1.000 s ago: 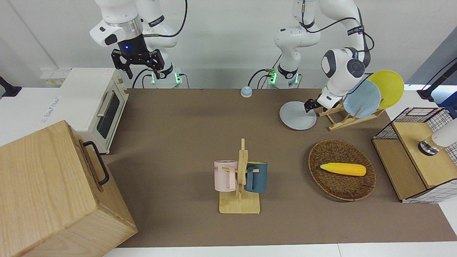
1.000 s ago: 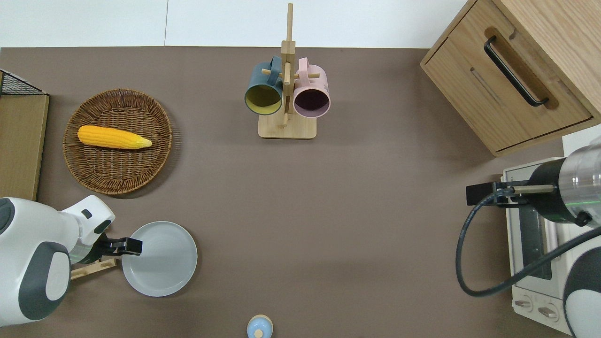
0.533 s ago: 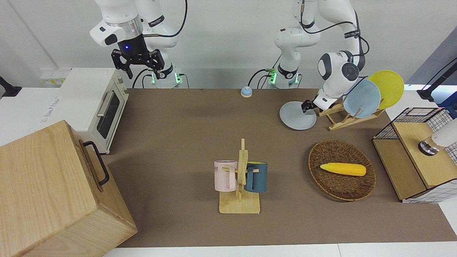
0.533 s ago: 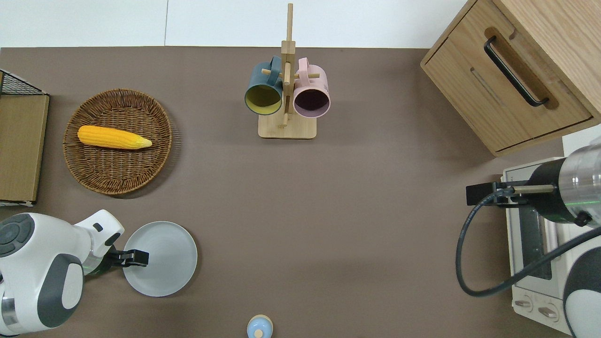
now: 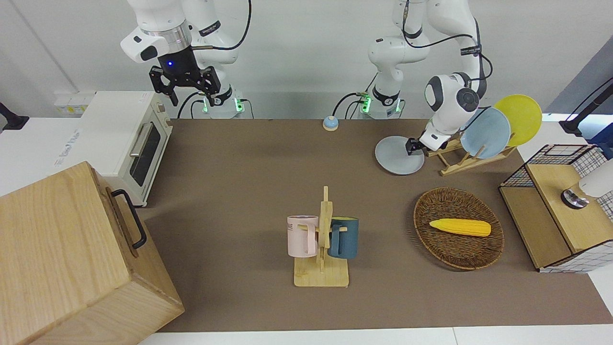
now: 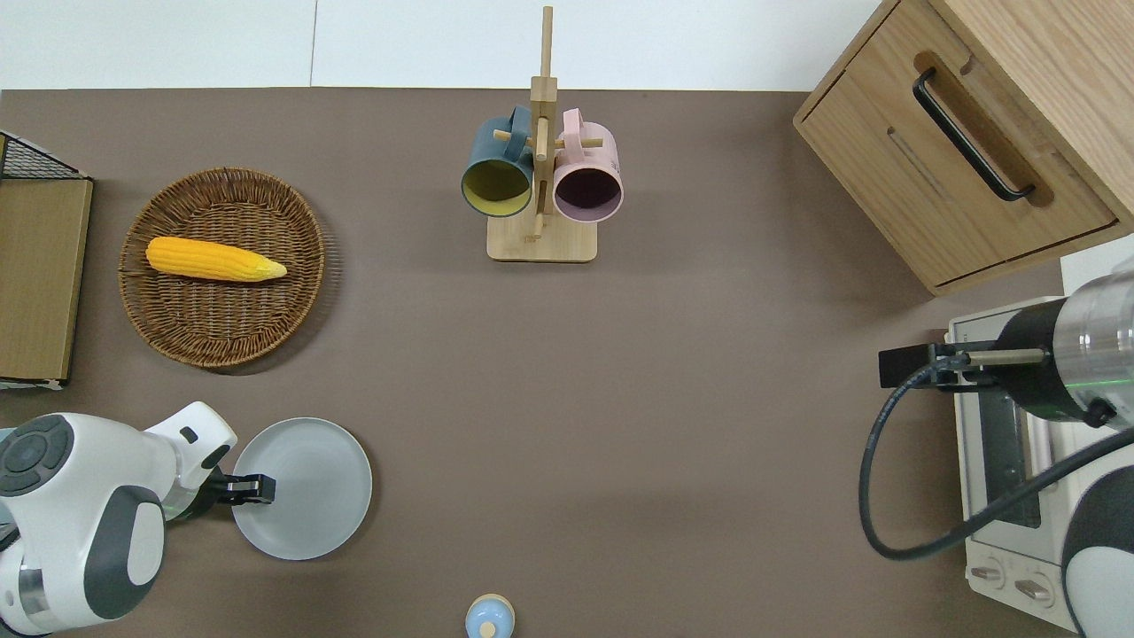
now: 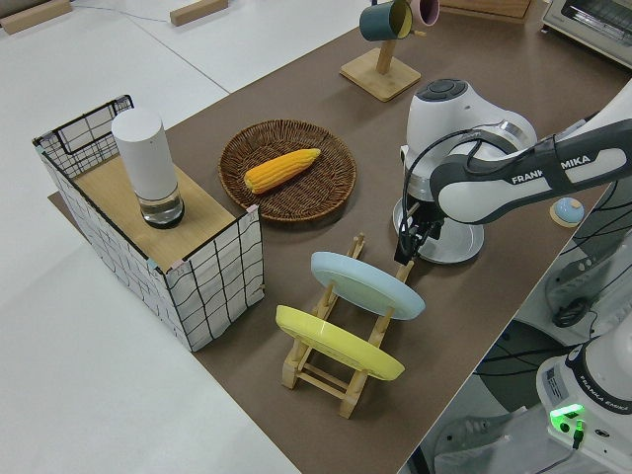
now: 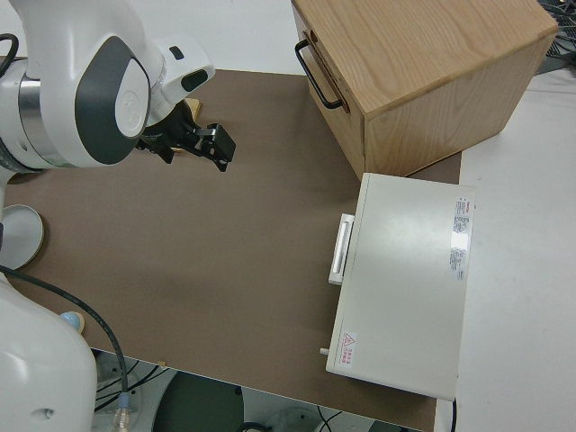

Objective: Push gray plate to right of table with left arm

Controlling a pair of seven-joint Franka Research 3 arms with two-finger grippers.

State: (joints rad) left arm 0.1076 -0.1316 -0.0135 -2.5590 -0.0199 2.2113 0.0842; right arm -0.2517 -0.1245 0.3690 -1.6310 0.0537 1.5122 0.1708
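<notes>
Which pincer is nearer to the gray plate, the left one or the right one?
Left. The left pincer is at the gray plate, over its edge toward the left arm's end. The right arm is parked.

A plain white wall [image 5: 306, 43] filled the top of the front view, evenly lit and without windows. At the upper right of that frame a dark gray panel [image 5: 582, 79] stood against it. A white counter surface [image 5: 33, 143] lay at the middle left of the front view. In the left side view the pale table top took up the whole lower left, with two light wooden blocks [image 7: 197, 12] lying at the top edge.
</notes>
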